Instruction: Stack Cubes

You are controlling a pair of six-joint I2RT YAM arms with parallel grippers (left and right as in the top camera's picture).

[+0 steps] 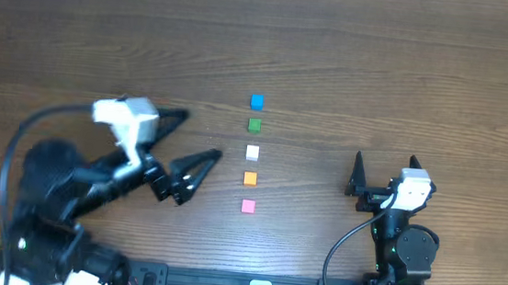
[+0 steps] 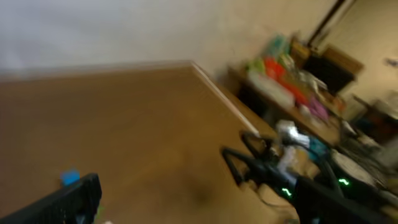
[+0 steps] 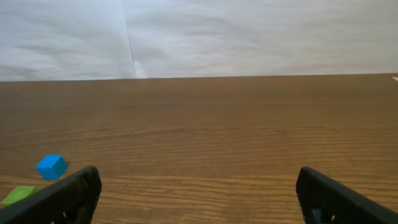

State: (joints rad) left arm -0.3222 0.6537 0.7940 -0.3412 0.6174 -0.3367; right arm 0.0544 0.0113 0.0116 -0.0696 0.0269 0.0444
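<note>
Five small cubes lie in a column at the table's middle in the top view: blue [image 1: 257,101] farthest, then green [image 1: 255,125], white [image 1: 252,152], orange [image 1: 250,178] and pink [image 1: 247,206] nearest. My left gripper [image 1: 204,134] stands open just left of the column, level with the green and white cubes, holding nothing. Its wrist view has one dark finger [image 2: 62,202] with the blue cube [image 2: 69,177] beside it. My right gripper [image 1: 386,159] is open and empty, well to the right of the column. The right wrist view catches the blue cube [image 3: 51,166] and green cube [image 3: 18,194] beside one finger [image 3: 68,196].
The wooden table [image 1: 381,61] is bare around the cubes. The right arm [image 2: 280,171] appears in the left wrist view, with cluttered shelves [image 2: 292,81] beyond the table edge. A white wall [image 3: 249,37] stands behind the table.
</note>
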